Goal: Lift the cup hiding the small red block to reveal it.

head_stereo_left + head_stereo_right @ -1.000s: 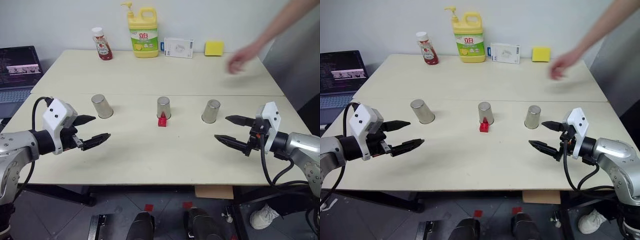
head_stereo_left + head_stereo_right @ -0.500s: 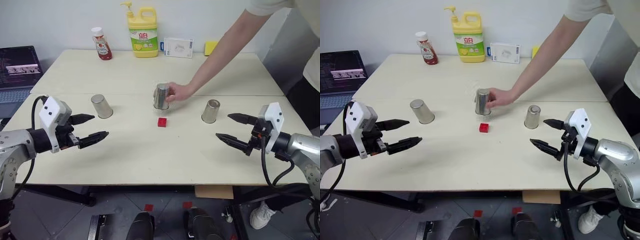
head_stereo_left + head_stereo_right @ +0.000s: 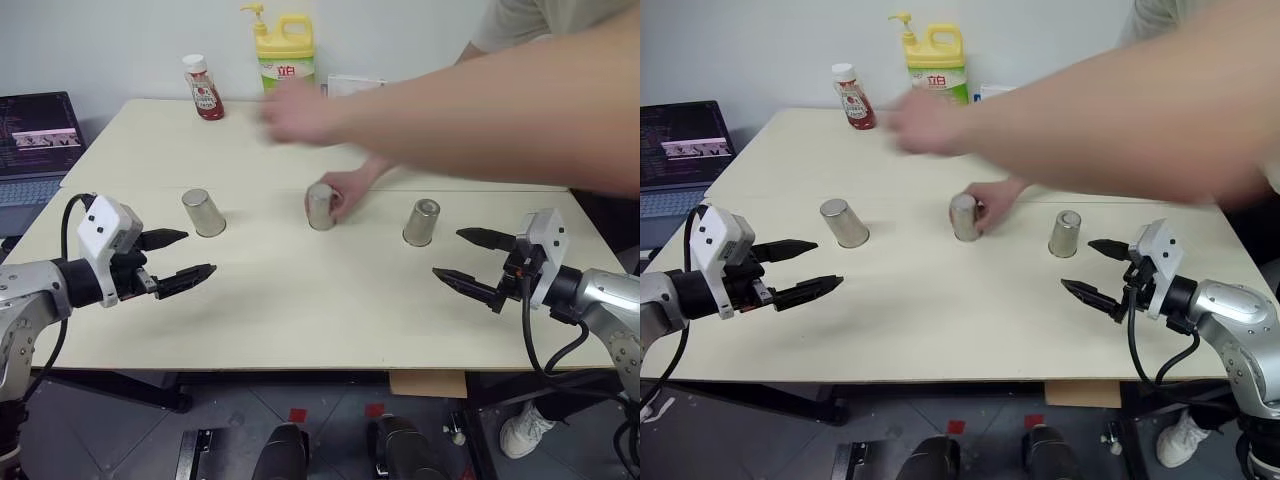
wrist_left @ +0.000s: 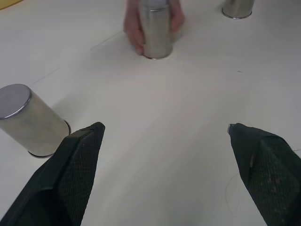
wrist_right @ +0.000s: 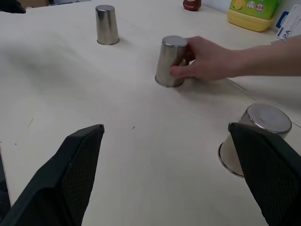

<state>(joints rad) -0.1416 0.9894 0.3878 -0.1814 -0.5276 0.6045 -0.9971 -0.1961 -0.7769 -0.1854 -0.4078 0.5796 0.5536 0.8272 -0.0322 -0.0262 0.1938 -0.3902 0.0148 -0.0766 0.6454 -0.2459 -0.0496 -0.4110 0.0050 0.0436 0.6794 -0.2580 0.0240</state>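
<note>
The left gripper (image 3: pixel 188 256) is hovering low over the near left part of the table, its two black fingers spread wide apart and holding nothing, pointing toward the middle. The right gripper (image 3: pixel 470 258) is mirroring it at the near right, fingers likewise splayed and empty, aiming inward.

Three small shiny stainless-steel tumblers, slightly tapered and plain, are standing upside down in a row on the pale, smooth wooden table (image 3: pixel 300 330). The left steel cup (image 3: pixel 204 212) is sitting just beyond the left gripper; the right steel cup (image 3: pixel 421 222) is standing just beyond the right gripper. A person's hand (image 3: pixel 345 189) is wrapping around the middle steel cup (image 3: pixel 320 206), which is resting on the table. The small red block is not visible on the tabletop, so I cannot tell from these pictures where it is lying.

A person's second arm (image 3: pixel 480 110), blurred, is sweeping across the far half of the table, covering part of the back row. Behind it are standing a red sauce bottle with a white cap (image 3: pixel 203 88) and a yellow dish-soap jug with a pump (image 3: pixel 284 52). A dark laptop (image 3: pixel 38 140) is sitting off the table's left edge.
</note>
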